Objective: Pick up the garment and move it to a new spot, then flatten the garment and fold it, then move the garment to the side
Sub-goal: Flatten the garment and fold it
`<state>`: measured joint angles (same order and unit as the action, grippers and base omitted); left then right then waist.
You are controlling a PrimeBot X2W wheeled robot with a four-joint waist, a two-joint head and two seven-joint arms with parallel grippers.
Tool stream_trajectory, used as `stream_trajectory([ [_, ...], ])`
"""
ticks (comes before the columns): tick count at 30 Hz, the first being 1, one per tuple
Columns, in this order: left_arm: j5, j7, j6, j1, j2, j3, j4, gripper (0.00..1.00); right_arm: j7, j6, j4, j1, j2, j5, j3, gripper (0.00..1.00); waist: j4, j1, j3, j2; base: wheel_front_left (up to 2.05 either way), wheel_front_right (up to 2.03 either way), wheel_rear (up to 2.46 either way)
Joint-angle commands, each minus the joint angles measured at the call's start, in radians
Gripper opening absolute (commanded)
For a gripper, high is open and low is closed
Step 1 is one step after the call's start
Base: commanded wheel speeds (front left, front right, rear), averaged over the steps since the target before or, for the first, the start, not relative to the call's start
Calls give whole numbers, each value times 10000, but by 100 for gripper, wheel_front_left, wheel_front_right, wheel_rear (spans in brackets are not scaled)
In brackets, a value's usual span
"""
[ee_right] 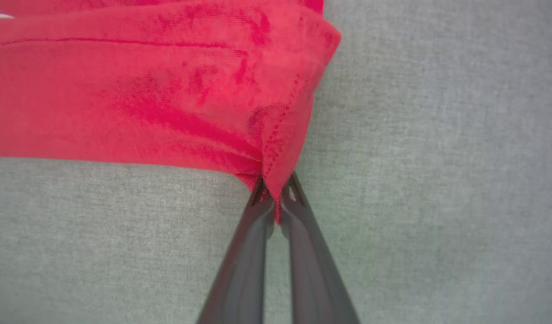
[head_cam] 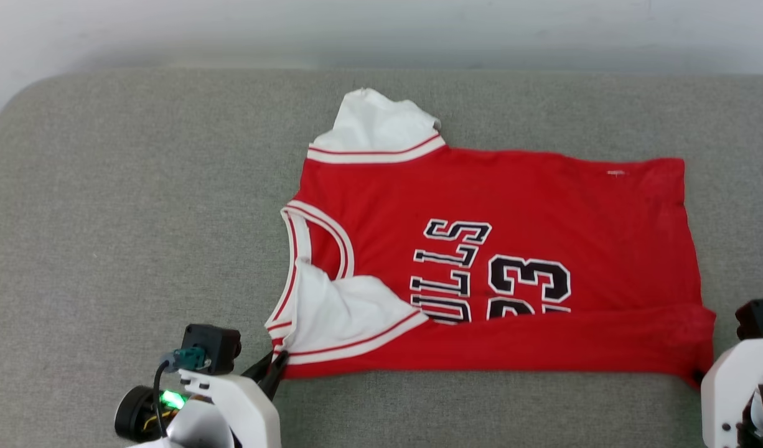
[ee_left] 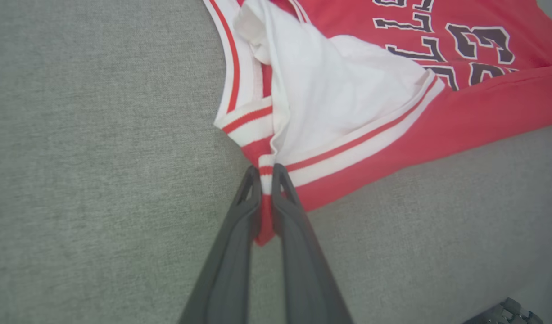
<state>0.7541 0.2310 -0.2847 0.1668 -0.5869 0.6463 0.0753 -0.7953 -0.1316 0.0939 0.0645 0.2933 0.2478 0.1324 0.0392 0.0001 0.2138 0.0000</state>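
The garment [head_cam: 512, 205], a red jersey with white sleeves and black "BULLS 23" lettering, lies spread sideways on the grey cushion [head_cam: 126, 205], its near edge folded up over the lettering. My left gripper [head_cam: 276, 367] is shut on the garment's near-left corner by the striped sleeve trim [ee_left: 266, 180]. My right gripper [ee_right: 276, 189] is shut on the near-right hem corner of the garment [ee_right: 168, 90]; in the head view that gripper [head_cam: 699, 377] is mostly hidden behind its white wrist housing.
The grey cushion [ee_right: 438, 180] stretches across the whole workspace, with a pale wall [head_cam: 381, 31] behind its far edge. Bare cushion lies to the left of the garment [ee_left: 100, 135] and along the near edge.
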Motion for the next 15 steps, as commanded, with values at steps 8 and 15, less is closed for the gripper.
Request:
stream_trajectory([
  [8,238,216,-314,-977,-337,130,213,0,-704,19,-884,-1301,400,291,212,0,0,-1,-756,0,0,0,0],
  [15,446,248,-346,-1553,-250,328,-72,0,-1145,19,-1239,-2286,90,196,643,0,-5,-1,-945,0,0,0,0],
])
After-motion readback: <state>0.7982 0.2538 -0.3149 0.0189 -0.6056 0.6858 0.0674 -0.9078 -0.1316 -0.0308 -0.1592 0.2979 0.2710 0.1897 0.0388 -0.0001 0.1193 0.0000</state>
